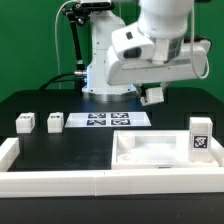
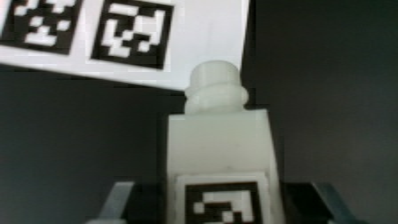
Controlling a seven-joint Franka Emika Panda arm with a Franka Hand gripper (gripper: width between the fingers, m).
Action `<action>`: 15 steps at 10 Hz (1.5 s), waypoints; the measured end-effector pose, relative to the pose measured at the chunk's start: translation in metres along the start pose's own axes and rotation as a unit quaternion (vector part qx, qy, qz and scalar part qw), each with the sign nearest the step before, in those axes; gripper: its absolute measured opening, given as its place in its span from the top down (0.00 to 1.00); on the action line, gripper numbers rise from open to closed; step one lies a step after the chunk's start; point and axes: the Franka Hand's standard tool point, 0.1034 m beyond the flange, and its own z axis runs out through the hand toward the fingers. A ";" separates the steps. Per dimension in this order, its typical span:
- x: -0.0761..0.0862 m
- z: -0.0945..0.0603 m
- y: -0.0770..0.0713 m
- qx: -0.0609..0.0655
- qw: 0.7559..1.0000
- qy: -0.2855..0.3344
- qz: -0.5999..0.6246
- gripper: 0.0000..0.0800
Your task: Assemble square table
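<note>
Starting at the exterior view's left, the rail (image 1: 60, 178) borders the counter (image 1: 60, 145) along its near edge and left side. I judge it to be a stop to push parts against. Just inside it sit the first loose leg (image 1: 25, 122) and the second loose leg (image 1: 53, 122), side by side but apart, out of my working space.

Next comes the marker board (image 1: 105, 120), flat on the counter. Over its right end hangs my hand (image 1: 152, 96), clear of the counter and closed partway on the held leg (image 2: 217, 140). The wrist view shows a dark finger (image 2: 121, 203) on each flank of its square body. I grip near the tagged end, I judge, so that the peg (image 2: 214, 82) is left free to go into the panel. The leg's long axis runs straight out from my hand, peg leading, toward the marker board beyond. My hand looks tilted in the exterior view, so the leg is slanted, though I cannot tell how steeply.

Further right lies the panel (image 1: 150, 152), rimmed underside up, as it must lie to take legs. At its right end stands the upright leg (image 1: 200, 138), long axis vertical and tag toward the camera. Whether it is screwed home I cannot tell.
</note>
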 end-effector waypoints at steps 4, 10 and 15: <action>0.007 -0.022 0.008 -0.001 0.993 0.120 0.006 0.64; 0.025 -0.040 0.028 -0.020 0.955 0.297 -0.005 0.64; 0.029 -0.065 0.037 -0.055 0.907 0.417 -0.005 0.64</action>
